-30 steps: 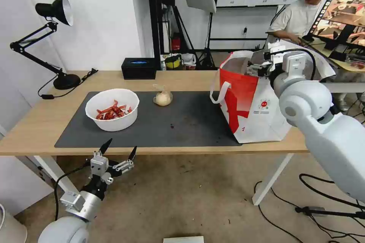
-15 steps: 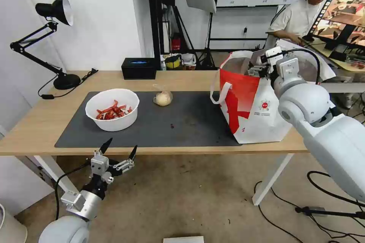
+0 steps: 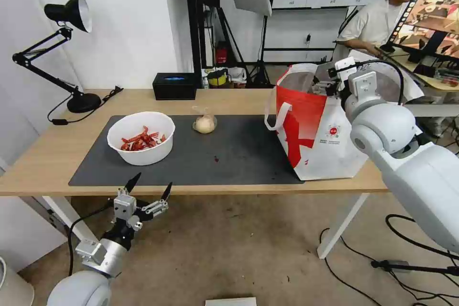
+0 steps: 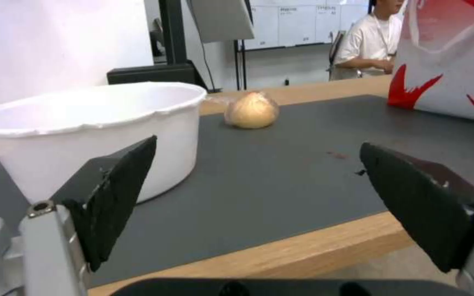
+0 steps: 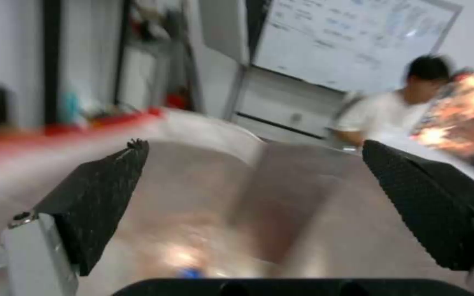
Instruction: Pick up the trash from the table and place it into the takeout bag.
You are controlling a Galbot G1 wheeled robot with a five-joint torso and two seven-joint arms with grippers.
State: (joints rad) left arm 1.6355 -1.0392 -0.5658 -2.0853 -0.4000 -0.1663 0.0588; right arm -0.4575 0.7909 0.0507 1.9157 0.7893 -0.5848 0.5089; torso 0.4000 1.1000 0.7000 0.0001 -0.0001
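The white bowl (image 3: 141,137) of red chili scraps sits on the left of the dark mat (image 3: 229,158); the bowl (image 4: 83,123) also fills the near side of the left wrist view. A small clear baggie (image 3: 204,123) with a beige lump lies mid-mat, and the baggie (image 4: 252,110) rests beyond the bowl. The red-and-white takeout bag (image 3: 320,124) stands upright at the table's (image 3: 43,153) right end. My right gripper (image 3: 324,87) hovers at the bag's mouth, open and empty, above the foil lining (image 5: 248,197). My left gripper (image 3: 152,182) hangs open above table height just off the table's front edge, in front of the bowl.
A black desk lamp (image 3: 71,14) stands at the back left with its cord on the wood. A black rectangular box (image 3: 174,86) sits at the back edge. A person and a monitor (image 3: 430,14) are behind the bag. Cables (image 3: 406,267) run across the floor on the right.
My right forearm has shifted slightly to the left while its gripper stays at the bag's mouth. The left arm, bowl and baggie have not moved.
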